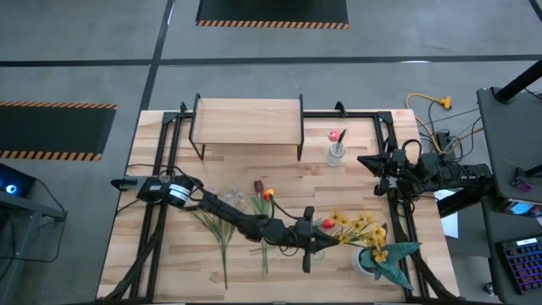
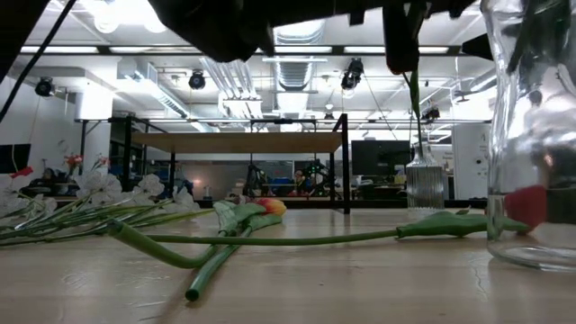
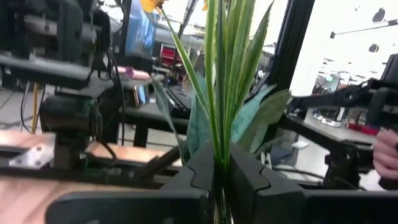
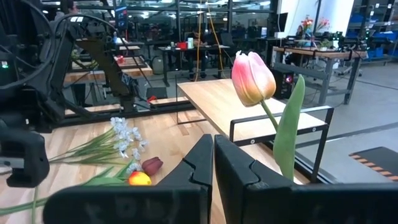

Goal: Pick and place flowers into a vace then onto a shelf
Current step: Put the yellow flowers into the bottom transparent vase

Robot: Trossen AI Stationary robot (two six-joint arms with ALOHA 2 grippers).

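Note:
My left gripper reaches over the table's near middle, shut on green stems of the yellow sprig, whose bloom shows in the left wrist view. A red tulip lies beside it, its stem on the table. White blooms, a maroon tulip and an orange tulip lie on the table. A pink tulip stands in the glass vase. The shelf stands at the far middle. My right gripper waits shut and empty, right of the vase. My left gripper pinches thin green stems between its two closed fingers, which lie level and point toward the table's right edge. The stems and long blades rise out of the finger gap. Which part of the sprig it has, I cannot tell.
A spiky green plant in a white pot stands at the near right, just beyond my left gripper. A clear glass vessel stands close at the right in the low view. Black frame rails run along the table's sides.

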